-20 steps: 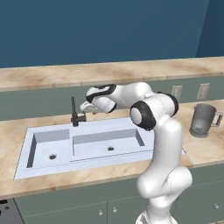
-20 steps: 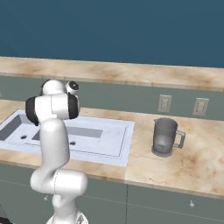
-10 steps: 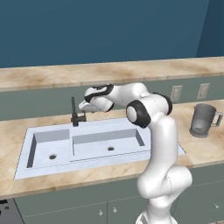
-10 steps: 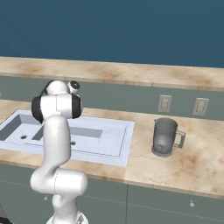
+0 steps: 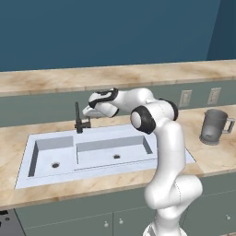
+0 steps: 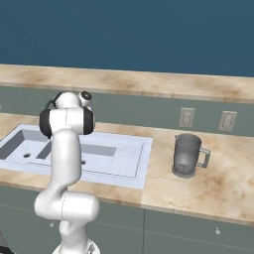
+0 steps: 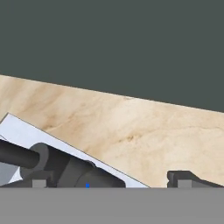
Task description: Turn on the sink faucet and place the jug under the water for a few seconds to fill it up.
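In my hand view my two small dark fingertips point(image 7: 38, 183) stand far apart at the bottom edge, so my gripper point(image 5: 86, 112) is spread fully and holds nothing. Between them, toward seven o'clock, lies the dark grey faucet base with its short lever point(image 7: 65, 168), very close to the left tip; I cannot tell if it touches. Behind it runs the flat pale rim of the wide grey-white double-basin sink point(image 7: 26, 131), and past that the beige marbled counter point(image 7: 131, 127). From the left base view, my hand hangs just at three o'clock of the thin dark upright spout point(image 5: 77, 115), above the back rim of the sink. I see no blue stream, so I judge the water is not on yet and I am at the first step. Next I should push the lever aside with one finger. The translucent grey cylindrical jug with a loop handle point(image 5: 215, 126) stands upright on the counter, well apart at three o'clock of the sink.
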You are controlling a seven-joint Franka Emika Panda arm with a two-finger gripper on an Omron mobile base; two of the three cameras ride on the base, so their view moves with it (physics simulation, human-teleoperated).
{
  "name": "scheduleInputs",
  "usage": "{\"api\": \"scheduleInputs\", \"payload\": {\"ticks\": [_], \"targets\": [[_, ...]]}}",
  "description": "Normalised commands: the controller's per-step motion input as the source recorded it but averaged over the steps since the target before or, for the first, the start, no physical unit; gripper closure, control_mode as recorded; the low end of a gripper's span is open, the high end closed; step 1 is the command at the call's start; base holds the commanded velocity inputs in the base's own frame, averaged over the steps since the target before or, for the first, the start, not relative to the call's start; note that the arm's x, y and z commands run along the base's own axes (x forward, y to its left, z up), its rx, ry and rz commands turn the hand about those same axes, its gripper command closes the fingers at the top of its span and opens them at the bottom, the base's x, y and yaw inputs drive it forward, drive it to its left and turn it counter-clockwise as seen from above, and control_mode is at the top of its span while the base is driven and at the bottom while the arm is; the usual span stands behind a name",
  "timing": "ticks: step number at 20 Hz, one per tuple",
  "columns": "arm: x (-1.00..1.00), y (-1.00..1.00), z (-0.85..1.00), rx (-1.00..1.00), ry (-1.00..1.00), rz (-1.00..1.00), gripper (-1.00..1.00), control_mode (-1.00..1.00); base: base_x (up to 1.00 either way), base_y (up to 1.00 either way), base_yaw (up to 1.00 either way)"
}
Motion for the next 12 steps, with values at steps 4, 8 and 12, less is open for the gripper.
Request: {"api": "scheduleInputs", "payload": {"ticks": [4, 8, 12], "targets": [[0.11, 0.01, -0.03, 0.0, 0.0, 0.0, -1.0, -1.0, 0.0, 0.0, 0.0], [0.08, 0.0, -0.03, 0.0, 0.0, 0.0, -1.0, -1.0, 0.0, 0.0, 0.0], [0.06, 0.0, -0.03, -0.01, 0.0, 0.0, 1.0, -1.0, 0.0, 0.0, 0.0]]}}
